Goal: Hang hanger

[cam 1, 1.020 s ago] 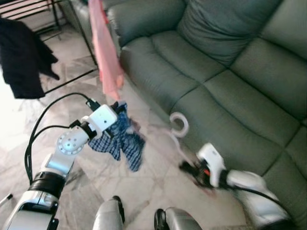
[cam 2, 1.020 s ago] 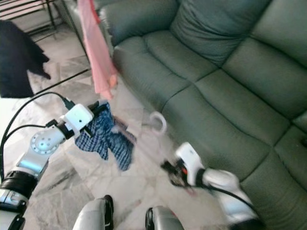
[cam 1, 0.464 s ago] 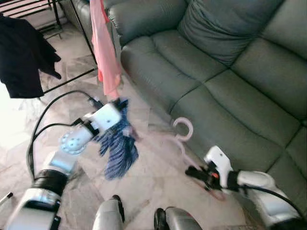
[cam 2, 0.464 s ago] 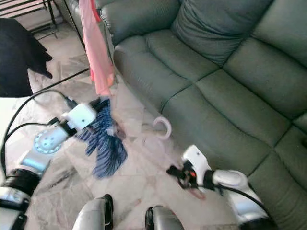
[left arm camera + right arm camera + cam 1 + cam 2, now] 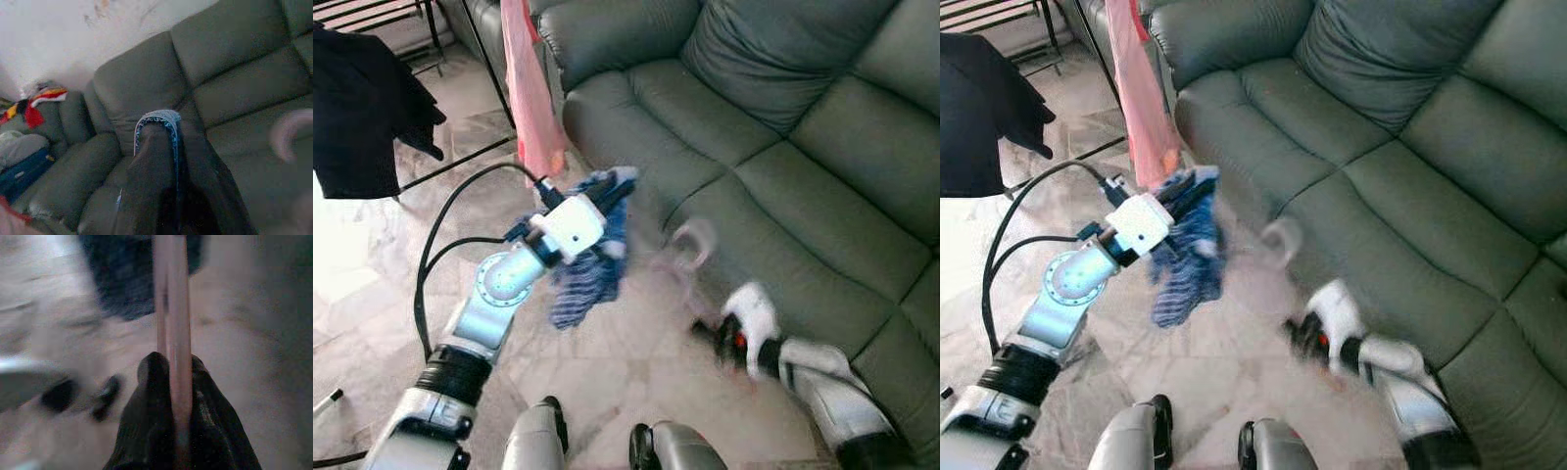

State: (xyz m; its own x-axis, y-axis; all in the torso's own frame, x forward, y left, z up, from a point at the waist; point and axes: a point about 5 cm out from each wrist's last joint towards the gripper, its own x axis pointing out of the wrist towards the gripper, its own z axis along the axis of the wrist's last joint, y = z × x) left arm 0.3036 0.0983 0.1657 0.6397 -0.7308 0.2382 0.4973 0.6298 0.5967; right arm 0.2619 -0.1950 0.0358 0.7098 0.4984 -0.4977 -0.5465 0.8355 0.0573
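Marble floor (image 5: 636, 362) fronts a green sofa (image 5: 783, 127); left gripper (image 5: 612, 194) clamps blue plaid cloth (image 5: 592, 269), right gripper (image 5: 172, 369) pinches a pink hanger (image 5: 173, 308).

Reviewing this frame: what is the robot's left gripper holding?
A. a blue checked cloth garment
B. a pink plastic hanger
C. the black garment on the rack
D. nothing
A: the left gripper is shut on the blue checked cloth garment, which dangles from it above the marble floor, while the pink plastic hanger sits in the right gripper.
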